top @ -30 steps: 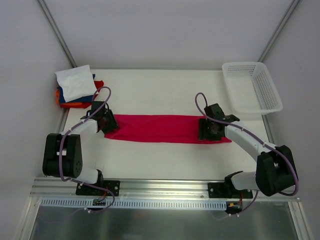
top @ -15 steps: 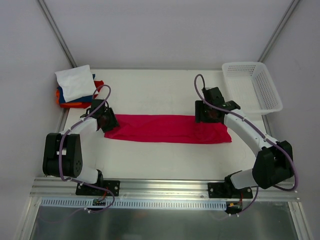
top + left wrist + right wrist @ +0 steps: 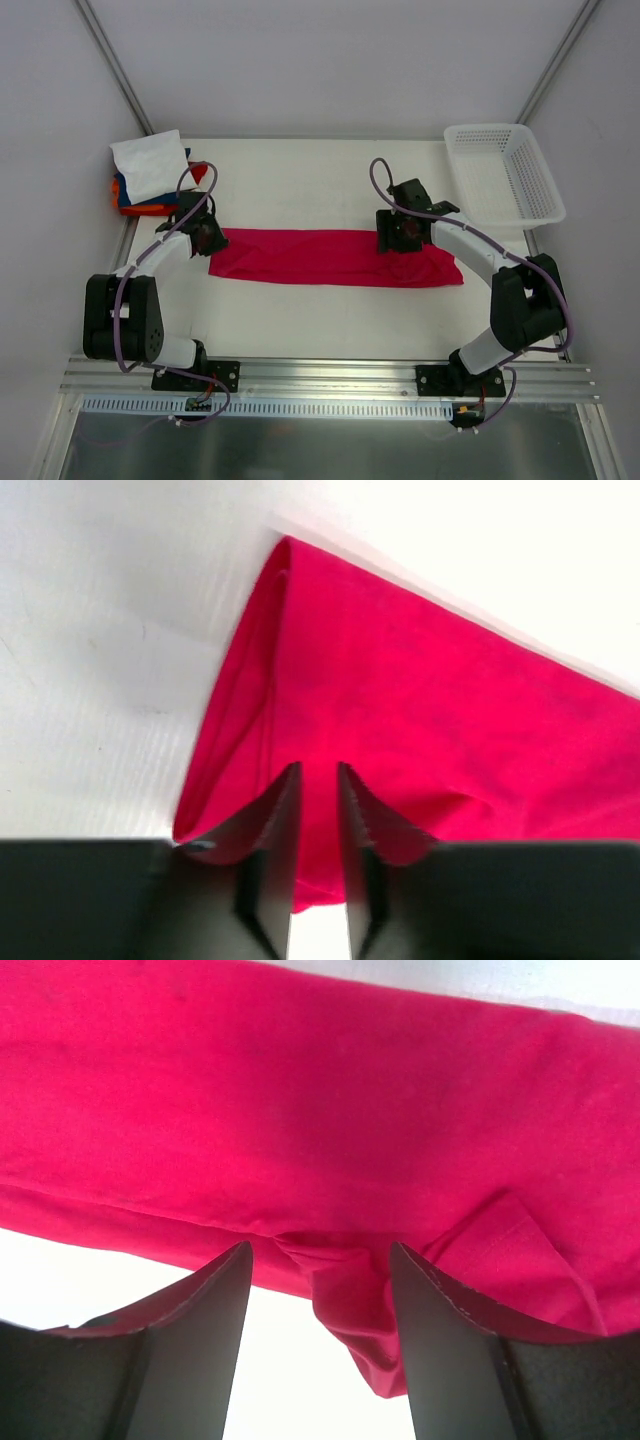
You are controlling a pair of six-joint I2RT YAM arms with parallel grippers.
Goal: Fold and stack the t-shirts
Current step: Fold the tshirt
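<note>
A crimson-red t-shirt (image 3: 320, 257) lies folded into a long strip across the middle of the table. My left gripper (image 3: 207, 237) is at its left end. In the left wrist view its jaws (image 3: 317, 772) are nearly together, a narrow gap left, with red cloth (image 3: 420, 720) in and behind the gap. Whether they pinch it I cannot tell. My right gripper (image 3: 398, 235) sits at the strip's far edge, right of the middle. It stands open (image 3: 320, 1255), with a rumpled fold of the red shirt (image 3: 300, 1090) between its fingers. A stack of folded t-shirts (image 3: 150, 175), white on top, is at the far left corner.
A white mesh basket (image 3: 505, 175) stands at the far right corner. The table's left edge runs close beside the stack. Bare white table (image 3: 300, 180) lies beyond the strip and in front of it.
My right gripper has moved left and a bit farther back along the shirt, uncovering the right end. The left gripper edged farther back and its jaws have narrowed.
</note>
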